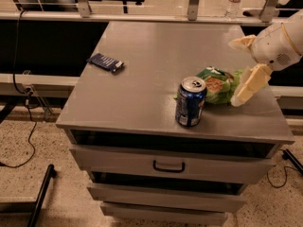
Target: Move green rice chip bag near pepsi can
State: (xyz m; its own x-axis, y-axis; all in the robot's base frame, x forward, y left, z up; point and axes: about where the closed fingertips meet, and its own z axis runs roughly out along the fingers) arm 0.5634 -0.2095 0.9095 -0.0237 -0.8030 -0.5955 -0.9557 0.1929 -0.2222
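One crumpled light green rice chip bag (pixel 217 84) lies right of centre, just behind the upright dark blue aluminium pepsi can (pixel 190 101), beside the cream gripper (pixel 234 73), its fingers spread.

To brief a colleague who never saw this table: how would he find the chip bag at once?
On the grey cabinet top, look near the front right, just behind the blue can. The bag lies there, beside the open gripper. It alone is green and crinkly.

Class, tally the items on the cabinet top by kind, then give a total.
Snack bags: 1, the green rice chip bag
Drink cans: 1, the pepsi can
Flat packets: 1, dark blue packet
Total: 3
The gripper hangs open beside the bag.
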